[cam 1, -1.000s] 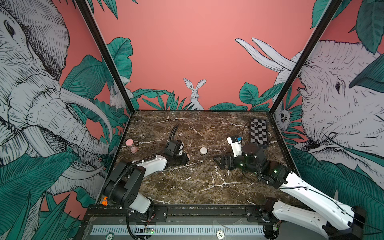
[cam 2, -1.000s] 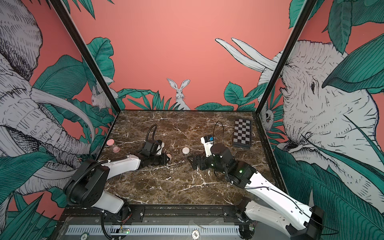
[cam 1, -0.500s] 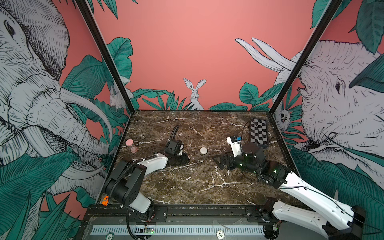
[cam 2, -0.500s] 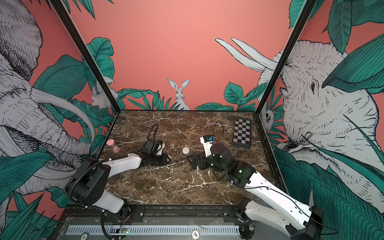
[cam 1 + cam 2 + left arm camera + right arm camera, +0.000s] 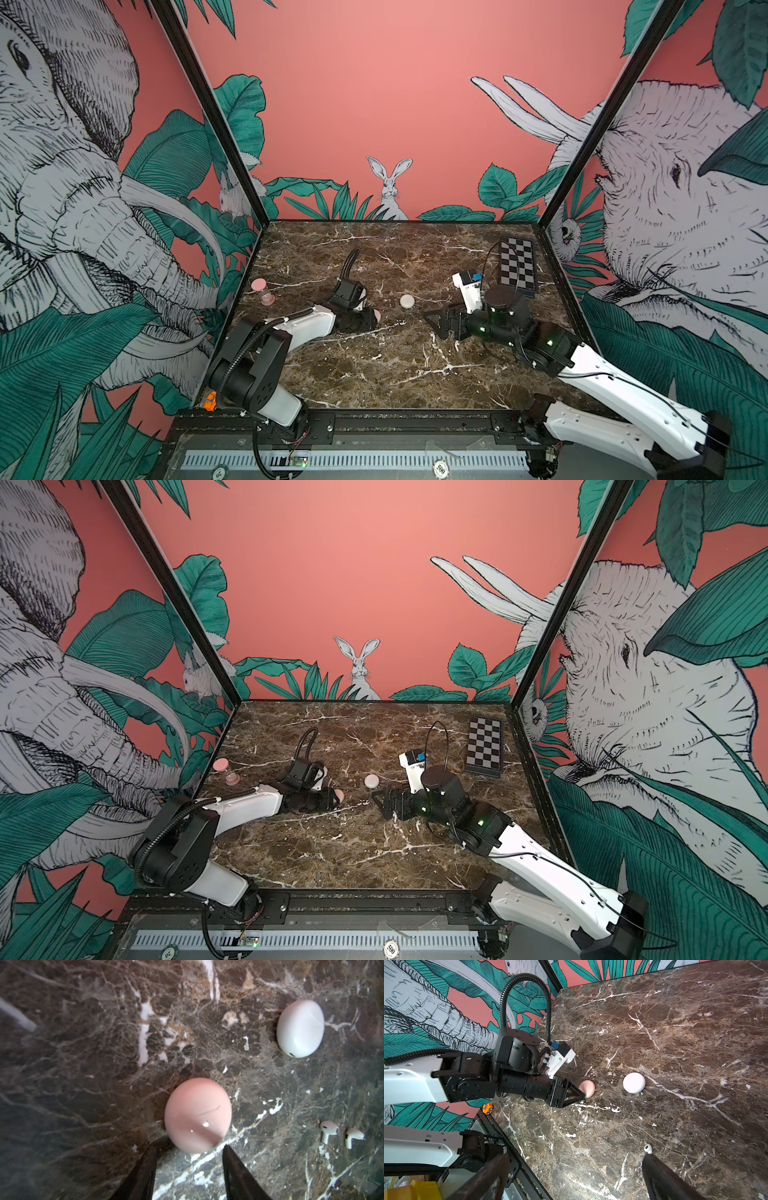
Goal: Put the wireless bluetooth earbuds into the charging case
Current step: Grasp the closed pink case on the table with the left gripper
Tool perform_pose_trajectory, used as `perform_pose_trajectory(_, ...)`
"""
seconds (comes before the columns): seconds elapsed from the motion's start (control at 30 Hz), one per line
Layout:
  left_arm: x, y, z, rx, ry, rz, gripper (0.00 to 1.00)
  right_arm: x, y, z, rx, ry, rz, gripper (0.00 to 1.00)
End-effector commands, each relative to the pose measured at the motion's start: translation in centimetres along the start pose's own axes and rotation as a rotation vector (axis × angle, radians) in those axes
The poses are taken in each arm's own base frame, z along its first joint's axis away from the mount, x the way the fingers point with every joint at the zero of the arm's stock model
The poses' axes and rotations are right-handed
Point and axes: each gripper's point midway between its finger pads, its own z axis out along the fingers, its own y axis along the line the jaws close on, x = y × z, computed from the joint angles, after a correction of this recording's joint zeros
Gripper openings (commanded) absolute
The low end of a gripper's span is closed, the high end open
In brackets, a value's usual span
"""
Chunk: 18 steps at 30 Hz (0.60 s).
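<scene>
A closed pink round case (image 5: pixel 197 1114) lies on the marble just past the tips of my left gripper (image 5: pixel 190 1146), which is open with its jaws to either side of the case's near edge. In both top views the pink case (image 5: pixel 375 316) (image 5: pixel 339 796) peeks out at that gripper's tip. A closed white round case (image 5: pixel 300 1028) (image 5: pixel 407 301) lies apart from it. Two white earbuds (image 5: pixel 329 1130) (image 5: pixel 353 1136) lie side by side on the marble. My right gripper (image 5: pixel 575 1156) (image 5: pixel 434 322) stands wide open and empty, high above the table.
A pink hourglass-shaped object (image 5: pixel 262 291) stands at the table's left edge. A checkerboard block (image 5: pixel 517 268) lies at the back right. A small orange toy car (image 5: pixel 487 1108) sits at the front left corner of the frame.
My left gripper's jaws have spread apart at the pink case, which now lies free on the marble. The right arm has not moved.
</scene>
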Motion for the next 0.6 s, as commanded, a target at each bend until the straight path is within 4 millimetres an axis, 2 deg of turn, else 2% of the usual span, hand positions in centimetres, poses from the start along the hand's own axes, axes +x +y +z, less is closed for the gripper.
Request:
perform_pose_trajectory(0.0, -1.4, -0.6, -2.2, -0.005, -0.043, -0.007, 0.64, -1.0, 0.7, -0.6, -0.029, -0.048, 0.002, 0.98)
perform_pose_trajectory(0.03, -1.8, -1.2, -2.9, 0.011, -0.054, -0.004, 0.71, -1.0, 0.5, -0.7, -0.024, -0.048, 0.0, 0.98)
perform_pose_trajectory(0.13, -2.9, -2.5, -5.9, 0.037, -0.119, 0.012, 0.79, -0.9, 0.1, -1.0, 0.0, -0.053, -0.003, 0.98)
perform_pose_trajectory(0.17, -3.3, -2.9, -7.0, 0.038, -0.147, 0.027, 0.85, -0.8, -0.1, -1.1, 0.008, -0.053, -0.004, 0.98)
perform_pose_trajectory(0.2, -3.5, -3.3, -7.9, 0.042, -0.165, 0.042, 0.96, -0.8, -0.2, -1.2, 0.014, -0.057, -0.008, 0.98)
perform_pose_trajectory(0.23, -3.8, -3.9, -8.8, 0.051, -0.178, 0.059, 0.99, -0.8, -0.4, -1.3, 0.02, -0.059, -0.011, 0.98)
perform_pose_trajectory(0.33, -4.0, -5.7, -10.4, 0.059, -0.188, 0.123, 0.99, -1.0, -0.7, -1.8, 0.045, -0.071, -0.026, 0.98)
perform_pose_trajectory(0.43, -4.1, -7.9, -11.1, 0.055, -0.208, 0.2, 0.99, -1.3, -1.1, -2.4, 0.078, -0.08, -0.044, 0.98)
perform_pose_trajectory(0.57, -4.8, -9.4, -10.1, 0.033, -0.204, 0.223, 0.99, -1.7, -2.1, -3.7, 0.146, -0.097, -0.063, 0.98)
